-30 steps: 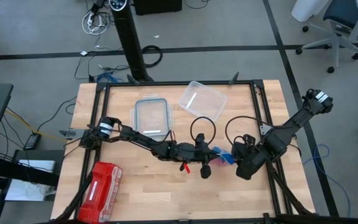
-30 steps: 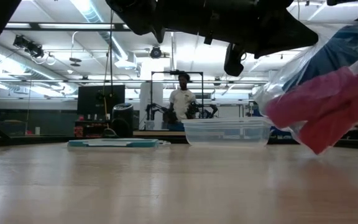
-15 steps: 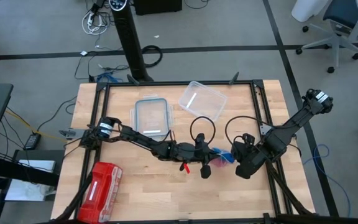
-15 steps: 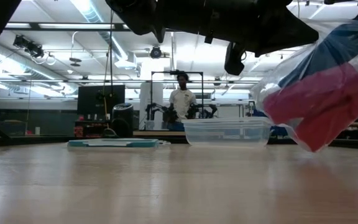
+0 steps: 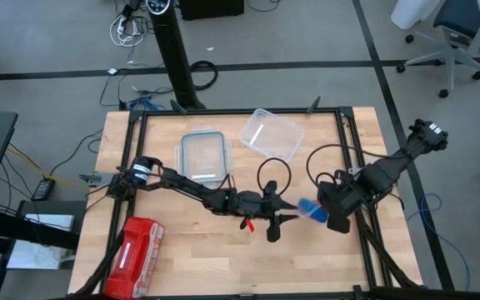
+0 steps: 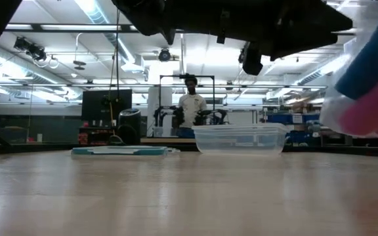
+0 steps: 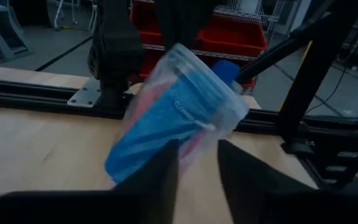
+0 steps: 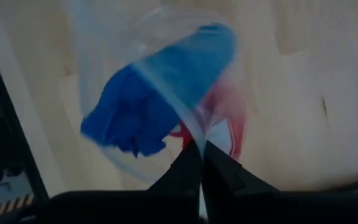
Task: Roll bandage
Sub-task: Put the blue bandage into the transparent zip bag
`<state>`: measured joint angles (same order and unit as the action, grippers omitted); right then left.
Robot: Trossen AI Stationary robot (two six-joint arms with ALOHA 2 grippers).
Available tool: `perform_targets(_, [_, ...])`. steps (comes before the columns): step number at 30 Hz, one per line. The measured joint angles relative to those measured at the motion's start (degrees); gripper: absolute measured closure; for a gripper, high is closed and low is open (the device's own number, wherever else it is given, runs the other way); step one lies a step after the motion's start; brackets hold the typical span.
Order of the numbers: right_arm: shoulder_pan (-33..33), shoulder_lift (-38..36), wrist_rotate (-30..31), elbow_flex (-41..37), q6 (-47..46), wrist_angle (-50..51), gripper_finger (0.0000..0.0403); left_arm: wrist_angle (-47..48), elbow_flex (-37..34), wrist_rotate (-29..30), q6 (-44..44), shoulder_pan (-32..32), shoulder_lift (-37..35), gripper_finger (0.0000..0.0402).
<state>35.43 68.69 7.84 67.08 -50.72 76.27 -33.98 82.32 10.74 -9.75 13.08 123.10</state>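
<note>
bag: a clear plastic zip bag [image 7: 179, 112] hangs in the air over the right-centre of the table [image 5: 190, 267], between the two grippers. Not touching the wood in the low view.
what's in it: the bandage [image 8: 160, 93], bright blue and kinda bunched up, plus some red-pink fabric [image 8: 229, 112] tucked beside it. Both sit inside the same bag.
right gripper: the right gripper [image 8: 199, 163] has its fingers pressed together on the bag's edge, so the bag dangles from it. In the high view it's just off the right rail.
left gripper: the left gripper [image 7: 197, 165] sits just beside the bag, fingers spread with a gap between them. The bag shows through that gap but isn't pinched by them.
clear tub: an empty-looking clear plastic container [image 5: 271, 133] stands at the far side of the table, tilted at an angle to the frame.
lid: a flat clear lid with a teal rim [image 5: 202, 156] lies just left of the tub, near it but apart.
red pouch: a red zip pouch with white markings [image 5: 132, 256] lies at the near-left corner, well apart from everything else.
in the way: the left arm stretches right across the middle of the table, with cable loops [image 5: 272, 176] curling up between the tub and the bag.
background: a person [image 6: 190, 105] stands far back in the room beyond the table, next to another rig.
</note>
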Motion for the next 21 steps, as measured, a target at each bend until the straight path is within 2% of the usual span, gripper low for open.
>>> perform_targets(4, [-1.95, 0.0, -3.62, 1.33, 0.92, 2.96, 0.0401, 4.32, 2.03, 0.62, 3.37, -0.11, -1.19, 0.0219])
perform_targets(7, [-3.47, 0.0, -4.9, 1.37, 1.4, 4.18, 0.0402, 6.67, 4.54, 2.42, 4.71, -0.11, -1.32, 0.0197])
perform_targets(14, [-8.04, 0.06, -5.54, 1.39, 4.14, 1.92, 0.0402, 13.09, 10.96, 2.95, 6.75, -0.11, -1.37, 0.02])
perform_targets(21, [-12.35, 1.97, -8.2, 1.39, 8.02, -0.15, 0.0402, 14.54, 12.38, 2.42, 6.29, 0.19, -1.39, 0.0203])
